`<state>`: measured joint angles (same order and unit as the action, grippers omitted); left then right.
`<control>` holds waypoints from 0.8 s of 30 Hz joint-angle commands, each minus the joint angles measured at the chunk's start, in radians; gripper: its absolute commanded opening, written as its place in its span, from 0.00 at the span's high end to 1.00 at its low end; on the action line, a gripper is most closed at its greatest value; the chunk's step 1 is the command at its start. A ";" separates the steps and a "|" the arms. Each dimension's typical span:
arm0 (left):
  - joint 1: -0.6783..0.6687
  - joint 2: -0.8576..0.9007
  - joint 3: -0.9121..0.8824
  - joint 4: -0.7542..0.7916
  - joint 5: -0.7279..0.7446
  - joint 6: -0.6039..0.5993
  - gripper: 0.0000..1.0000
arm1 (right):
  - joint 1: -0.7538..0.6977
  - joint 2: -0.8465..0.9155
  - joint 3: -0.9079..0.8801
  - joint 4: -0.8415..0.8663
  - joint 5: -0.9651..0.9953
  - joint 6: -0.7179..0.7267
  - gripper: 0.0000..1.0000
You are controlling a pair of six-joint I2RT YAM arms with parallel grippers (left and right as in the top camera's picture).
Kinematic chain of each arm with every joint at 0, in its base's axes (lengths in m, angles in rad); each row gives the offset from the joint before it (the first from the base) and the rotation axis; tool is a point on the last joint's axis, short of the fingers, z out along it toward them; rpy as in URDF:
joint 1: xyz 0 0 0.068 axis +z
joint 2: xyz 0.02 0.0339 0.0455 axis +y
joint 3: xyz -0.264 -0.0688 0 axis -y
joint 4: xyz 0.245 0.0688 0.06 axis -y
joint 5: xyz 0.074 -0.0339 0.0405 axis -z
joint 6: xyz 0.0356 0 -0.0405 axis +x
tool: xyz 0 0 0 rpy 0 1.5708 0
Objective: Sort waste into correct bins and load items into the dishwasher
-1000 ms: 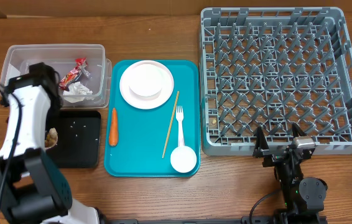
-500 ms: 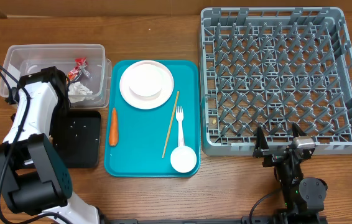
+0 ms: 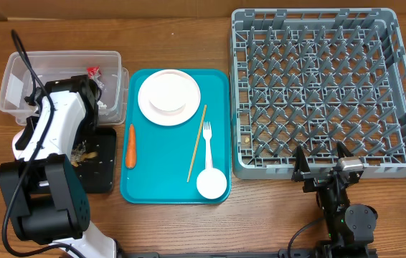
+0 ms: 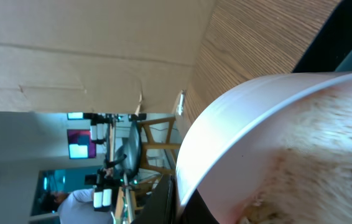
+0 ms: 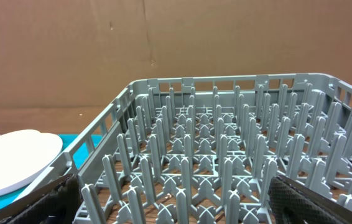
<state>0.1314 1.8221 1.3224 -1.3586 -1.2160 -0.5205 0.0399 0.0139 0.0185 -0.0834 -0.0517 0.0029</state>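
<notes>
Over the last second the left arm (image 3: pixel 52 125) has mostly turned in place at the black tray (image 3: pixel 102 172). Tan scraps (image 3: pixel 82 153) now show under the left tool (image 3: pixel 78 145), where only stray rice lay before. Wrist view: small white bowl (image 4: pixel 269 118) tipped steeply, residue clinging inside. I read the tool as clamped on the bowl, though its fingers barely show. Judgement: food being dumped, bowl soon due for the rack. Just beyond the tool, clear tub (image 3: pixel 16 79) holds red wrapper (image 3: pixel 92 71) and napkin (image 3: pixel 102 106). Right of the tool, on the teal tray (image 3: pixel 153 192): carrot (image 3: pixel 130 145) unbinned, then plate (image 3: pixel 168 97), chopstick (image 3: pixel 196 143), fork (image 3: pixel 207 140), spoon (image 3: pixel 211 183), all lying across the bowl's path. Grey rack (image 3: pixel 330 93) well off right, no dishes yet. Right tool (image 3: pixel 323 159) over the bench (image 3: pixel 275 215) at the rack's near edge, fingers spread, holding nothing.
</notes>
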 commanded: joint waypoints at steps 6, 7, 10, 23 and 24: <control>-0.001 0.003 -0.003 -0.058 -0.051 -0.066 0.96 | 0.005 -0.009 -0.010 0.002 0.005 -0.003 0.00; -0.001 0.003 -0.003 -0.063 -0.052 -0.062 0.96 | 0.005 -0.009 -0.010 0.002 0.005 -0.003 0.00; -0.008 0.003 -0.003 -0.078 -0.044 -0.060 0.96 | 0.005 -0.009 -0.010 0.002 0.005 -0.003 0.00; -0.095 0.003 -0.003 -0.085 -0.108 -0.010 0.96 | 0.005 -0.009 -0.010 0.002 0.005 -0.003 0.00; -0.106 0.003 -0.003 -0.085 -0.119 -0.010 0.96 | 0.005 -0.009 -0.010 0.002 0.005 -0.003 0.00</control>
<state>0.0647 1.8221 1.3224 -1.4410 -1.2778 -0.5396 0.0399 0.0139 0.0185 -0.0834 -0.0517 0.0032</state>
